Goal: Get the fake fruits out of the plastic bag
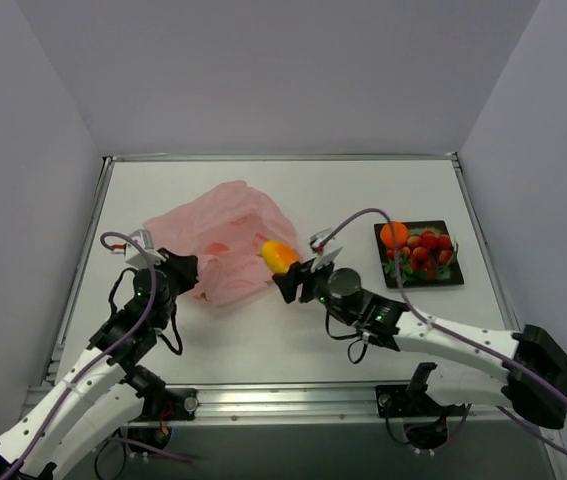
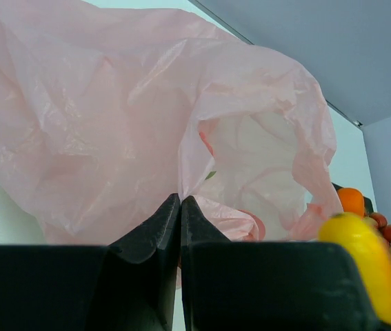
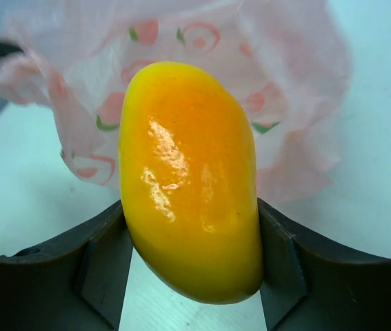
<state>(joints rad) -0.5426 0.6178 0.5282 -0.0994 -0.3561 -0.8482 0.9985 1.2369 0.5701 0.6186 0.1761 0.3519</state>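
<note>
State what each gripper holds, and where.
Left gripper pinches the pink plastic bag at its edge; right gripper clamps the yellow-orange fake mango across its sides.

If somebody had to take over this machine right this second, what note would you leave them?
Left gripper: shut, pinching the edge of the pink bag, which is held up off the table.
Right gripper: shut on a yellow fruit, just outside the bag's mouth.
Done: an orange ball and red berries sit in the black tray on the right.
Left: set the yellow fruit down, probably in the tray, then check the bag; I cannot tell whether anything remains inside.
</note>
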